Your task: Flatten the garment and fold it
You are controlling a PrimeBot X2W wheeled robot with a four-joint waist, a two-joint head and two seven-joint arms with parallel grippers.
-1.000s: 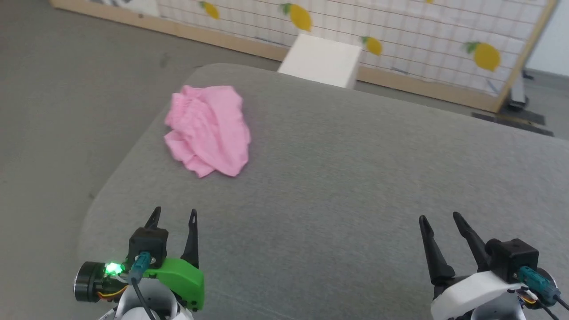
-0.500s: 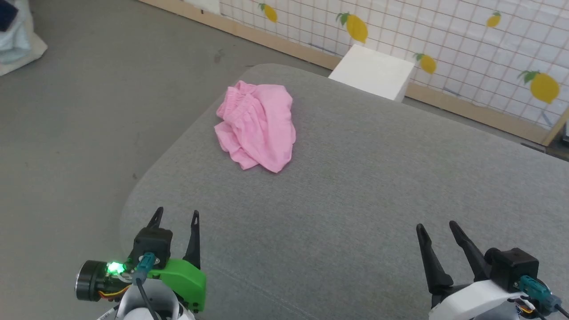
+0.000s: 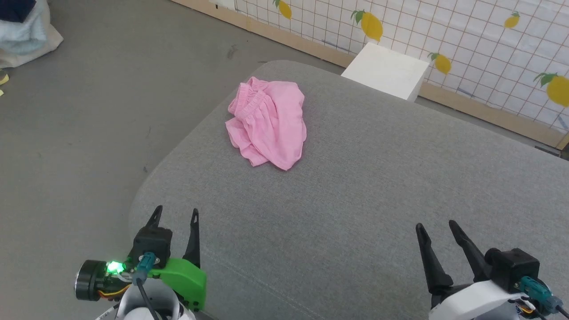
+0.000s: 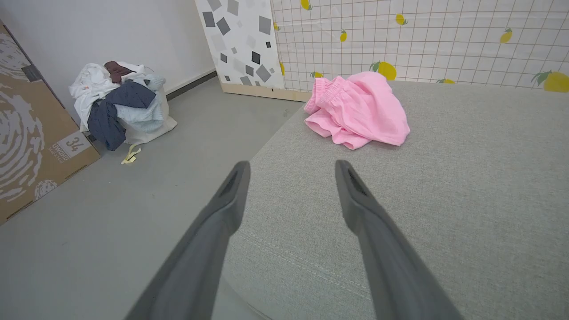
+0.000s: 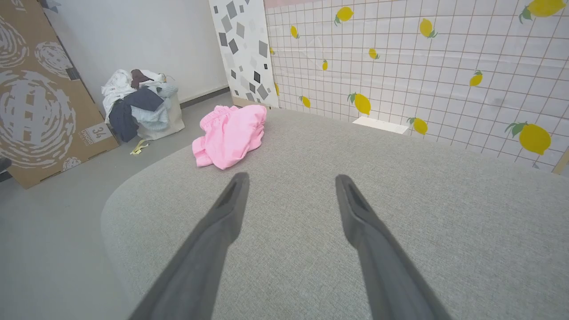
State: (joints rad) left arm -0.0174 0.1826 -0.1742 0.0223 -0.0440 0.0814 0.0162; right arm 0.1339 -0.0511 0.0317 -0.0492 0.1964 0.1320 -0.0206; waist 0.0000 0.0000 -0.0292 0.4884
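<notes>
Garment (image 3: 268, 124) lies bunched, upper centre-left of head view, near far-left edge of grey bench (image 3: 364, 200). Its waistband (image 3: 248, 97) sits at upper left of heap. Left claw (image 3: 176, 210) lower left, right claw (image 3: 435, 224) lower right; both spread wide, empty, well apart from cloth. Step judged: reach-in. Best come in low, one claw per waistband end, pull apart w/o dragging cloth off edge.

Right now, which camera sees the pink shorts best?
The left wrist view: the shorts look biggest, wrinkles clear. The head view shows them whole from above; the right wrist view shows them smaller.
</notes>
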